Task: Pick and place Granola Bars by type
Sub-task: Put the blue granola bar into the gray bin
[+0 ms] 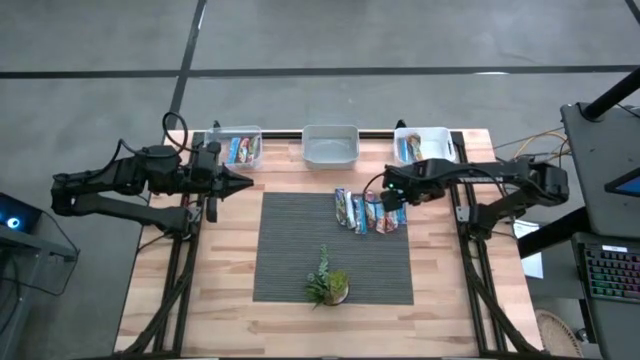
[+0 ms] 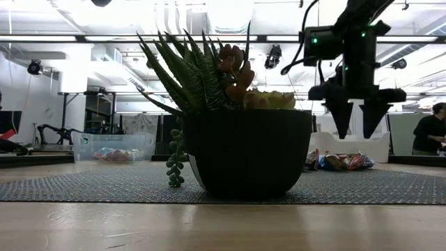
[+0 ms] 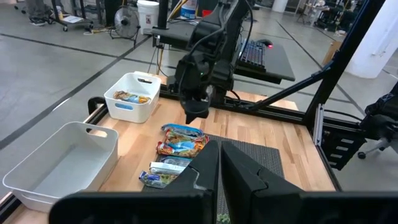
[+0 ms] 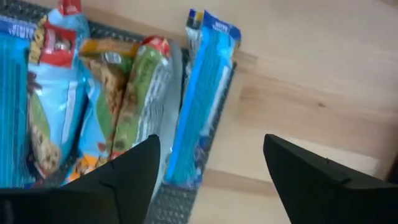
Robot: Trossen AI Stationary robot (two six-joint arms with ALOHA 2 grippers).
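Note:
Several granola bars (image 1: pixel 362 212) lie side by side, flat on the far right part of the dark mat (image 1: pixel 300 250). In the right wrist view, a blue bar (image 4: pixel 205 93) lies at the mat's edge beside bars with red and green print (image 4: pixel 93 99). My right gripper (image 1: pixel 392 200) hangs open above them, fingers pointing down, clear of the bars (image 2: pixel 341 162); the blue bar shows between its fingers (image 4: pixel 134 171). My left gripper (image 1: pixel 240 181) is shut and holds nothing, raised over the table's left side.
Three bins stand along the far edge: a left one (image 1: pixel 240 148) and a right one (image 1: pixel 422 145) with bars inside, and a middle one (image 1: pixel 330 145) showing none. A small potted plant (image 1: pixel 328 285) stands on the mat's near part.

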